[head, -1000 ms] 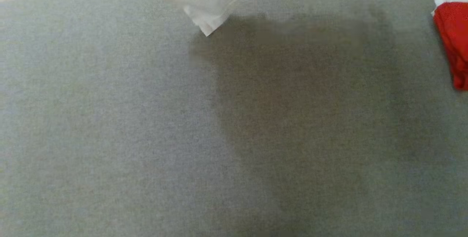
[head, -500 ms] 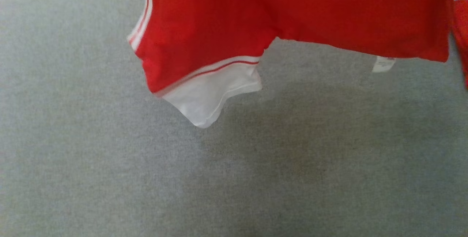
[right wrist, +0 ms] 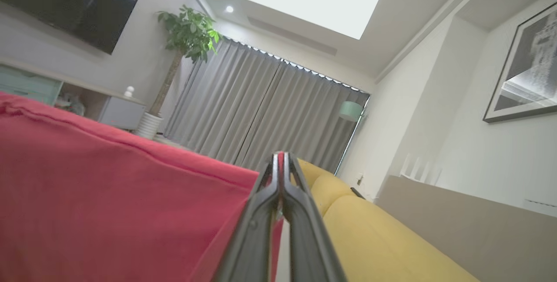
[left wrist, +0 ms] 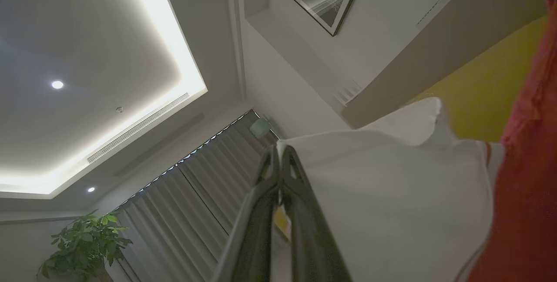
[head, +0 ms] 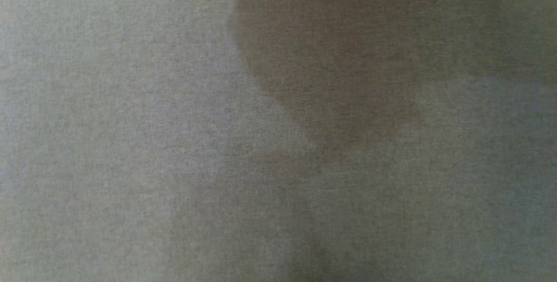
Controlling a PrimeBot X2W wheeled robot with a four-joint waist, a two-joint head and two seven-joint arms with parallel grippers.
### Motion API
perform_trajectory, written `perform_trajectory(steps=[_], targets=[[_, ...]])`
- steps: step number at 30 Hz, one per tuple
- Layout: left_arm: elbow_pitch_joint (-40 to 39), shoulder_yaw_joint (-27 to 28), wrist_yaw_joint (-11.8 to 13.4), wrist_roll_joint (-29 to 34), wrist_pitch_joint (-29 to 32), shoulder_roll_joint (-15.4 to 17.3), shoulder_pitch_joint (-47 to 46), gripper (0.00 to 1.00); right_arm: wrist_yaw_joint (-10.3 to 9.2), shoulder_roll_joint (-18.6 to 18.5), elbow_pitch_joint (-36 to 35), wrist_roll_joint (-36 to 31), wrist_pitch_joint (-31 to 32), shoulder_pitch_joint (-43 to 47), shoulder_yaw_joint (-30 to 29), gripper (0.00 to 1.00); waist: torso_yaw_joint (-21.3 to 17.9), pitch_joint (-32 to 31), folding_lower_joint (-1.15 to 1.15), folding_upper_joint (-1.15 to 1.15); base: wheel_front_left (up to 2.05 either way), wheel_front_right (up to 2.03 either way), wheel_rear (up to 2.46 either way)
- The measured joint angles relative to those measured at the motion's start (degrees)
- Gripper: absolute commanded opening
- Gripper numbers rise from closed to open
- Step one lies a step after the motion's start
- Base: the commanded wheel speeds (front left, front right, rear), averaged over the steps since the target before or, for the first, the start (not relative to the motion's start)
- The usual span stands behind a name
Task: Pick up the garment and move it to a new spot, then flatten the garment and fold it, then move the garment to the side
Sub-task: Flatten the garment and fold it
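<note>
Item: red-and-white garment [right wrist: 109,186], hanging stretched between my two arms, clear of the grey surface [head: 130,142]. I see my left gripper [left wrist: 280,160] clenched on its white part. My right gripper [right wrist: 281,162] is clenched on its red edge.

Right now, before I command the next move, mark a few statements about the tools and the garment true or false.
1. The left tool is shut on the white part of the garment. True.
2. The right tool is open and empty. False: it is shut on the garment's red fabric.
3. The garment lies flat on the grey surface. False: both tools hold it up, and its shadow falls on that surface.
4. A yellow sofa lies beyond the right tool. True.
</note>
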Motion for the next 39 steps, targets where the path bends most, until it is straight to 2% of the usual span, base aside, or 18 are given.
perform_trajectory(steps=[4, 9, 14, 19, 24, 27, 34, 39], targets=[[-3.3, 0.2, -1.7, -1.1, -0.1, 0.5, 4.6, 0.0, 0.0, -0.2, -1.7, -0.5, 0.0, 5.2, 0.4, 0.0, 0.7, 0.5, 0.0, 0.0, 0.0, 0.0, 0.0], [-9.7, 0.2, -2.2, -3.7, -0.1, 3.1, 19.3, 0.0, 0.0, -1.4, -4.1, 1.1, 0.0, 16.4, -0.3, 0.0, 1.3, 0.4, 0.0, 0.0, 0.0, 0.0, 0.0], [-18.6, 1.6, 0.4, -6.5, 0.0, 7.3, 39.2, 0.0, 0.0, -1.3, -7.5, 3.6, 0.0, 30.3, -5.1, 0.0, 1.0, -1.2, -0.01, 0.0, 0.0, 0.0, 0.0], [-26.2, 1.9, 3.5, -8.2, 0.0, 9.1, 60.7, 0.0, 0.0, -0.7, -11.6, 5.0, 0.0, 46.2, -9.4, 0.0, 0.5, -4.2, -0.02, 0.0, 0.0, 0.0, 0.0], [-31.2, 2.0, 6.8, -9.2, 0.0, 8.7, 76.9, 0.0, 0.0, 1.1, -15.7, 4.9, 0.0, 60.2, -13.8, 0.0, 0.1, -7.7, -0.03, 0.0, 0.0, 0.0, 0.0], [-33.3, 1.8, 7.2, -9.1, 0.0, 7.1, 84.9, 0.0, 0.0, 1.8, -17.8, 3.5, 0.0, 69.9, -16.8, 0.0, -0.2, -9.8, -0.03, 0.0, 0.0, 0.0, 0.0], [-33.8, 1.8, 6.4, -9.2, 0.0, 5.6, 92.1, 0.0, 0.0, 3.5, -20.6, 2.8, 0.0, 81.8, -20.2, 0.0, -0.1, -11.5, -0.02, 0.0, 0.0, 0.0, 0.0], [-34.0, 3.0, 5.2, -8.2, 0.0, 5.6, 91.7, 0.0, 0.0, 5.1, -21.6, 2.5, 0.1, 82.3, -21.7, 0.0, -0.4, -10.4, -0.01, 0.0, 0.0, 0.0, 0.0]])
